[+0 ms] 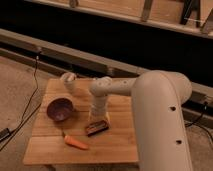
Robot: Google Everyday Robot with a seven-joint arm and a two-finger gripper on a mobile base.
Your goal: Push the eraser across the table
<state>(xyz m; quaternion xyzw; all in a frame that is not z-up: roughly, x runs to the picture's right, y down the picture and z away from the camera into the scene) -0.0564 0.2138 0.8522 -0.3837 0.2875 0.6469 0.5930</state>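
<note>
Table: small rectangular light wooden table with a plank top.
Eraser: small flat dark brown-black eraser with reddish edges, lying near the table's middle, slightly toward the front.
Gripper: the gripper on the white arm points down just behind the eraser; contact and grip state cannot be told.
Bowl: round purple bowl, left of the gripper.
Carrot: orange carrot, front-left of the eraser, apart from it.
Cup: small pale cup, back-left corner.
</note>
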